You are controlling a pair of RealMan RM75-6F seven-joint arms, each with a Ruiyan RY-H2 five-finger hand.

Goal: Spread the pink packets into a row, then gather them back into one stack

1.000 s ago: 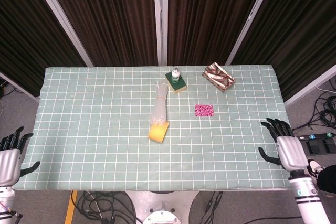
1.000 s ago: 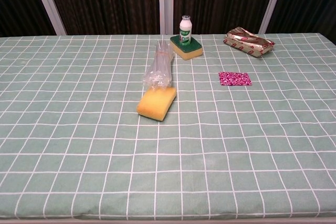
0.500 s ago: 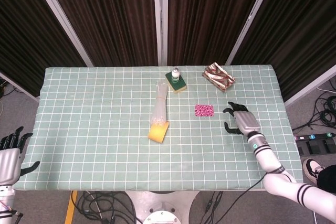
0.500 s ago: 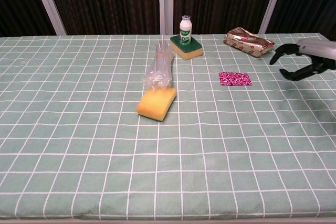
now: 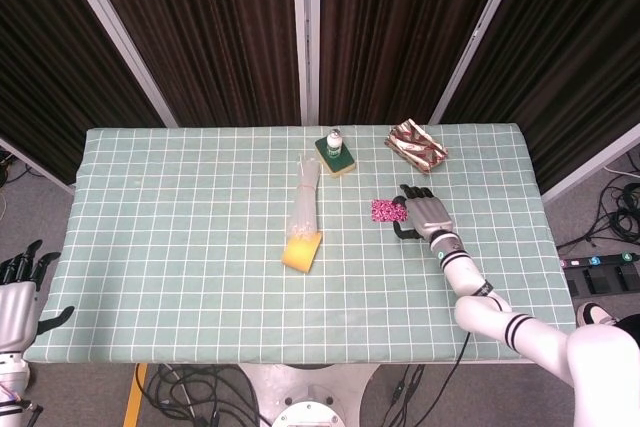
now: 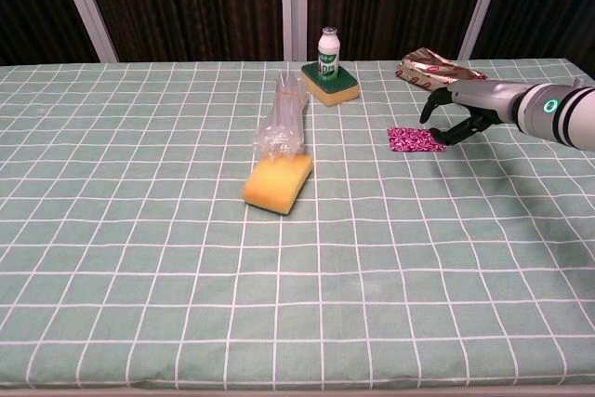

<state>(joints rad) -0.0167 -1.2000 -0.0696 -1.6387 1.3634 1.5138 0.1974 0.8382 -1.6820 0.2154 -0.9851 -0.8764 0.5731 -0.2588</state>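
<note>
The pink packets [image 5: 386, 210] [image 6: 412, 139] lie as one small flat stack on the green checked table [image 5: 180, 247], right of centre. My right hand [image 5: 424, 213] [image 6: 456, 113] hovers just at the stack's right edge, fingers spread and curled slightly, holding nothing. Whether its fingertips touch the packets is unclear. My left hand [image 5: 18, 292] hangs open off the table's near left corner, seen only in the head view.
A yellow sponge [image 5: 302, 251] lies mid-table with a crumpled clear plastic bag [image 5: 304, 197] behind it. At the back stand a small white bottle [image 5: 335, 140] on a green sponge [image 5: 338, 157], and a shiny brown wrapped pack [image 5: 416, 145].
My right arm has swung in from the table's right edge to the pink stack's right side. The left hand has barely moved. The packets have not shifted.
</note>
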